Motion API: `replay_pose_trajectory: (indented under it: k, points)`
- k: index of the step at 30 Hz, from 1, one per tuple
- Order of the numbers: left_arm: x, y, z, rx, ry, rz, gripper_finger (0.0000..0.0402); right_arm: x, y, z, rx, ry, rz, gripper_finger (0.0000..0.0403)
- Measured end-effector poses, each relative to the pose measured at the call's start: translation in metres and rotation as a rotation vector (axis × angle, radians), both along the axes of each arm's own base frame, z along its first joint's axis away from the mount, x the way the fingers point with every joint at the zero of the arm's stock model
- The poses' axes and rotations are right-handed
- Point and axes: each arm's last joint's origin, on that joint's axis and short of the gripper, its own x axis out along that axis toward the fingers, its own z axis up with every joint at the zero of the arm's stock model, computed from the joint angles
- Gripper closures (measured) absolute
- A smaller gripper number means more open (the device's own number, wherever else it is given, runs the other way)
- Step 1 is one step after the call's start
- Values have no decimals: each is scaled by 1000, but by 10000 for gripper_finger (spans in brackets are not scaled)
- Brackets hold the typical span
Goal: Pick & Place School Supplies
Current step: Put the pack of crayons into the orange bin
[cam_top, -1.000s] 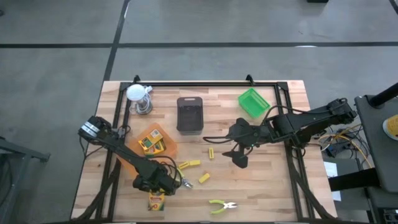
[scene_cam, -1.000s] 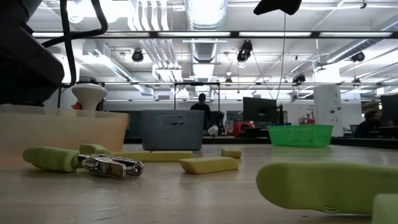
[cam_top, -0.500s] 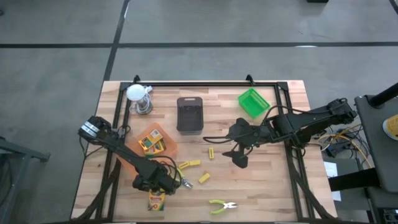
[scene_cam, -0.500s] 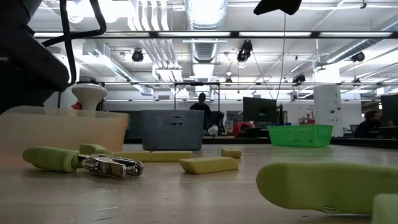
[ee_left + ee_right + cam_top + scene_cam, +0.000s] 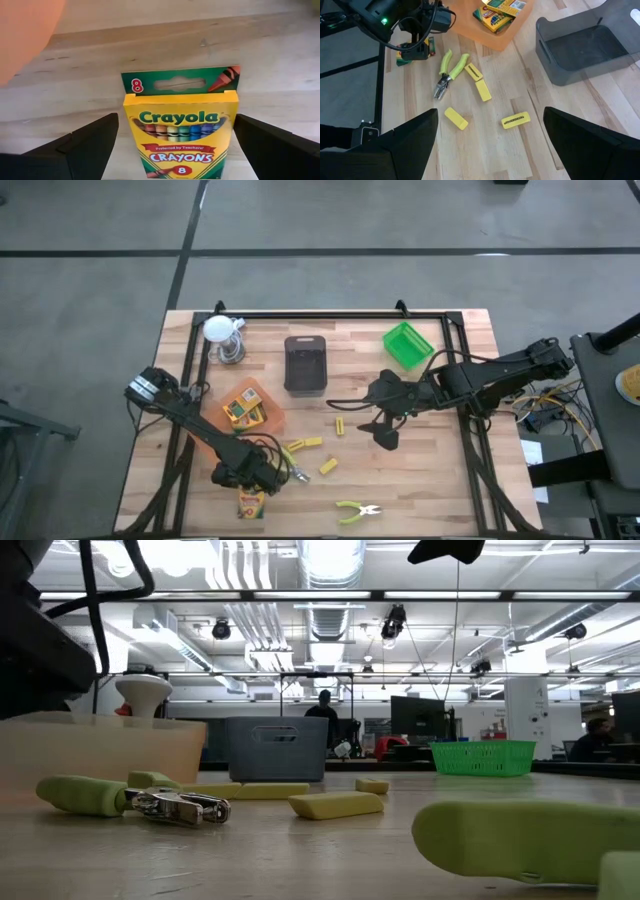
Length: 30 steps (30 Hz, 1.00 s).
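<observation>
A yellow and green crayon box lies flat on the wooden table near its front left, also seen from above. My left gripper hangs over it, pointing steeply down and open, one finger on each side of the box. Whether they touch it I cannot tell. Lime-handled pliers-like tools and short yellow blocks lie on the table. More crayon boxes lie in the orange tray. My right gripper hangs open above the table's middle right, holding nothing.
A grey bin stands at the far middle and a green basket at the far right. A white-topped metal object is at the far left. A black frame runs along the far edge. Bare wood lies at the near right.
</observation>
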Motion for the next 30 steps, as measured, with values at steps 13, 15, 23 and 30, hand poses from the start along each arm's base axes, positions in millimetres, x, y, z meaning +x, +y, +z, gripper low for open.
replay_pose_trajectory:
  k: [13,15,23,30]
  points:
    - [0,-1,-5,-3,-31,29,2,0,0,0,0,0,0,48]
    - [0,-2,-5,-2,-33,28,2,0,0,0,0,0,0,48]
    - [0,-1,-5,6,-39,30,3,0,0,0,0,0,0,48]
    - [-1,-1,-7,0,-45,36,10,0,0,0,0,0,0,48]
